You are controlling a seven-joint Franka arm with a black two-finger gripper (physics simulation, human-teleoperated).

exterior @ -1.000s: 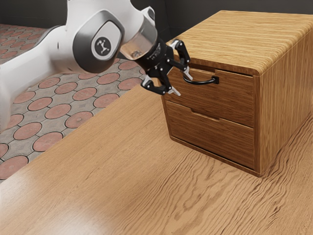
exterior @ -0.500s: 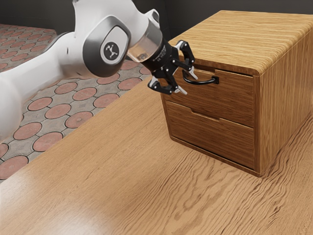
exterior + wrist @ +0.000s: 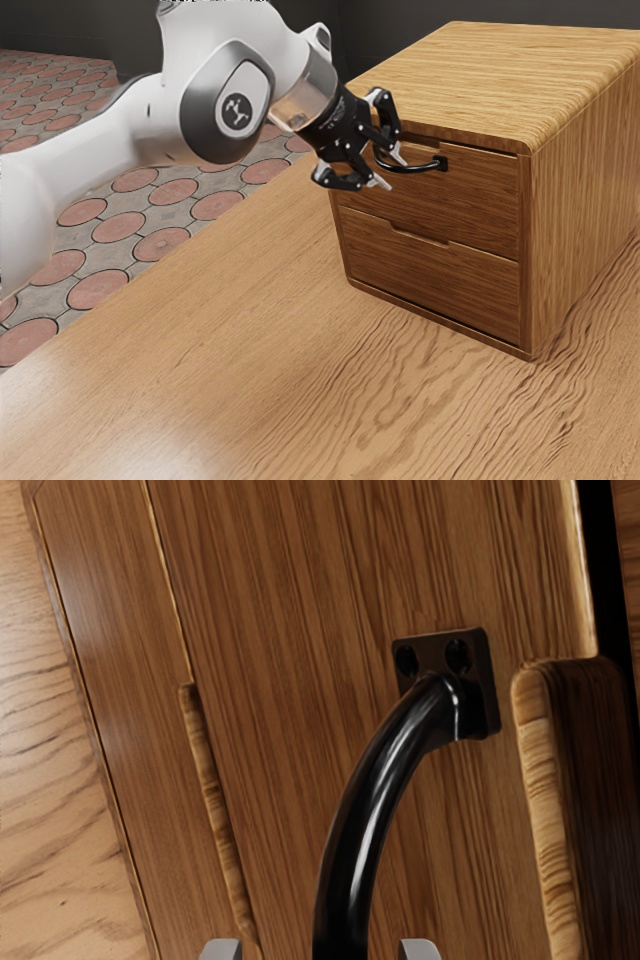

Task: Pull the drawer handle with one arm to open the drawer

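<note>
Closing the wide-open gripper [image 3: 388,165] squarely on the handle [image 3: 418,166], upper middle of frame, then pulling straight out, should prevent slipping.

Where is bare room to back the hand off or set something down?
The table lies bare in front of the cabinet, from its front to the near edge. Crowded only at the top handle, which the hand straddles.

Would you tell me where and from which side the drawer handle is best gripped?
I'd grip the handle on its curved bar, near the middle, coming straight at the top drawer front. The bar arches clear of the wood, so fingers fit above and below; the open gripper straddles it.
</note>
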